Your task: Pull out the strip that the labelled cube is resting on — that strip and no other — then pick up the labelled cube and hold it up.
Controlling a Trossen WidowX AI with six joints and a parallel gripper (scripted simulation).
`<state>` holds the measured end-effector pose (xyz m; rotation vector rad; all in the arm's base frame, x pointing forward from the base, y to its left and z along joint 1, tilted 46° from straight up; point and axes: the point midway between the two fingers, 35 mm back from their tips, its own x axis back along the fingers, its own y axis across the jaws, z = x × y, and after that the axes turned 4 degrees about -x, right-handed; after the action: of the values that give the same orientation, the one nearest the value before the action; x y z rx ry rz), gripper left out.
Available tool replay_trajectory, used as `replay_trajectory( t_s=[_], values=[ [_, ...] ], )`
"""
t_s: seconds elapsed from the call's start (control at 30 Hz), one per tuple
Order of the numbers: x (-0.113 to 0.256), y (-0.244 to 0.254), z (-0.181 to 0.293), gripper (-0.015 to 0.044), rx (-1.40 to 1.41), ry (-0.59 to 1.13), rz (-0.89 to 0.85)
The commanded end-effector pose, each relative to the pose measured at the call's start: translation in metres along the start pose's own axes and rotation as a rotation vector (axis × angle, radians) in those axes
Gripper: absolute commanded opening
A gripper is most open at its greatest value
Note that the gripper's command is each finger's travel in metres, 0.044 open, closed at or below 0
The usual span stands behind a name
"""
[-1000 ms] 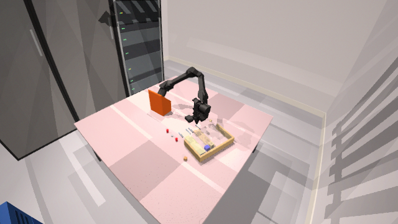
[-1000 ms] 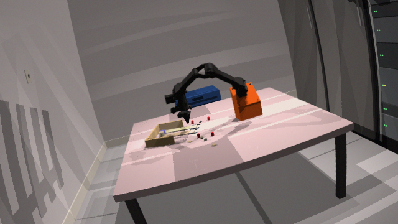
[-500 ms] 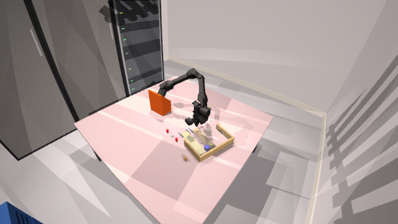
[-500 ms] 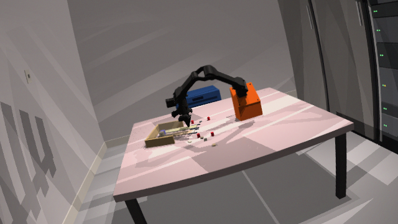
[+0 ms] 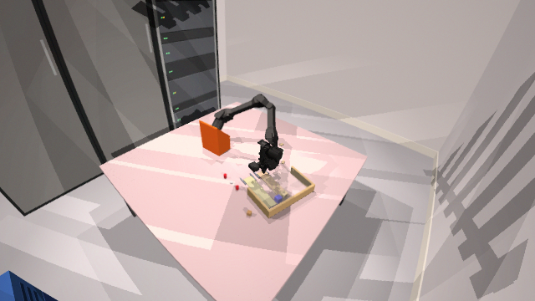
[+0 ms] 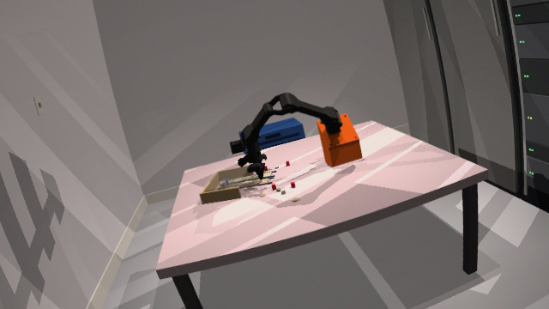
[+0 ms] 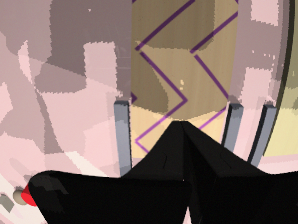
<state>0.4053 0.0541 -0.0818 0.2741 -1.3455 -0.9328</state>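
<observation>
A tan strip with purple zigzag lines (image 7: 170,75) (image 5: 269,181) runs into the wooden tray (image 5: 292,203) (image 6: 220,196). A pale yellow strip (image 5: 258,191) (image 7: 282,132) lies beside it. A blue cube (image 5: 278,199) (image 6: 226,183) is at the far end of the strips inside the tray; its label cannot be read, and which strip bears it is hard to tell. My gripper (image 5: 264,170) (image 6: 261,177) (image 7: 178,128) is shut with its fingertips together, holding nothing. It is low over the near end of the zigzag strip, and the arm partly hides the strips.
Grey rails (image 7: 122,137) (image 7: 233,127) flank the zigzag strip's near end, with another rail (image 7: 263,132) by the yellow strip. Small red pieces (image 5: 225,176) (image 5: 236,187) (image 6: 292,184) lie near the strips. A small tan block (image 5: 249,212) is outside the tray. An orange box (image 5: 215,142) (image 6: 345,152) stands at the arm's base.
</observation>
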Motion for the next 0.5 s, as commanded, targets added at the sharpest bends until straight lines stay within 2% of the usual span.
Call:
replay_trajectory(
  t_s=[0.0, 0.47],
  values=[
    [-0.0082, -0.001, 0.0014, 0.0, -0.008, 0.006, -0.004],
    [-0.0106, -0.0012, 0.0015, 0.0, -0.008, 0.006, -0.005]
  ],
)
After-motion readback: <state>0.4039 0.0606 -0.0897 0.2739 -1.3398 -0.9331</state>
